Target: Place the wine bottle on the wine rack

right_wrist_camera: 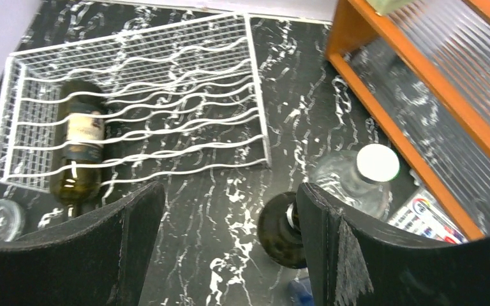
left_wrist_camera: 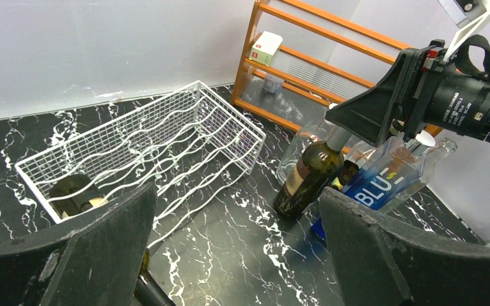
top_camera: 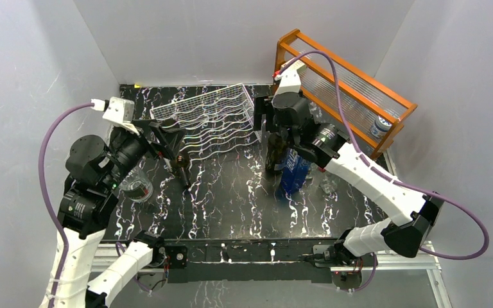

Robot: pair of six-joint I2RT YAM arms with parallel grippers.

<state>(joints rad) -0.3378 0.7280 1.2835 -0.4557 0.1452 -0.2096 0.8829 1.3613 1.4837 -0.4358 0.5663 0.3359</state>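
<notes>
Wine bottle (top_camera: 274, 154) upright on table (top_camera: 231, 199), right of wine rack (top_camera: 212, 119); its neck sits behind one of the right gripper's (right_wrist_camera: 230, 191) wide-spread fingers, ungrasped. Adjacent blue bottle (left_wrist_camera: 383, 185) reads "BLU".

1. Even, diffuse light fills all three views; the pale walls are bright and shadows stay faint.
2. The glossy black table (top_camera: 231, 192) returns a soft white sheen among its veining.
3. The fingers (left_wrist_camera: 89, 255) of the left gripper (left_wrist_camera: 238, 191) and the right gripper (right_wrist_camera: 231, 191) loom dark and slightly soft along the lower edges.
4. The top view is mildly grainy.
</notes>
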